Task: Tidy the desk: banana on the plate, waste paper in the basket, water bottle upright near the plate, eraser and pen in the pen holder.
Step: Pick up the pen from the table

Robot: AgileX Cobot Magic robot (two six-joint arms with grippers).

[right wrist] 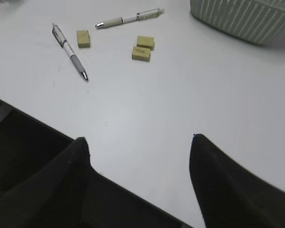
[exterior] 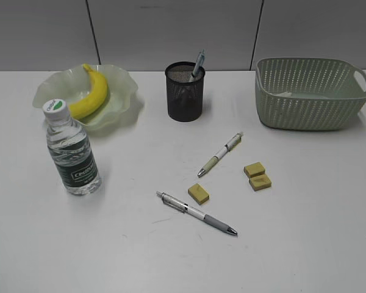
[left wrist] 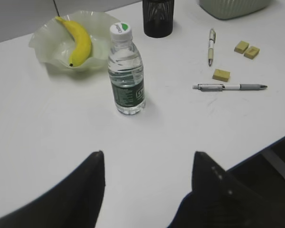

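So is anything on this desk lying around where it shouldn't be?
Yes. Two pens and three erasers lie loose on the desk, though another pen already stands in the pen holder. Nothing looks spilled or damaged.

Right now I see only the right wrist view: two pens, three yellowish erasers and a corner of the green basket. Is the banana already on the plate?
Observer: Yes, the curved yellow banana lies in the pale green wavy-rimmed plate.
Operator: And the bottle?
Observer: The clear plastic water bottle stands upright just in front of that plate.
Operator: Is the holder empty?
Observer: No, the black wire-mesh pen holder already holds one pen.
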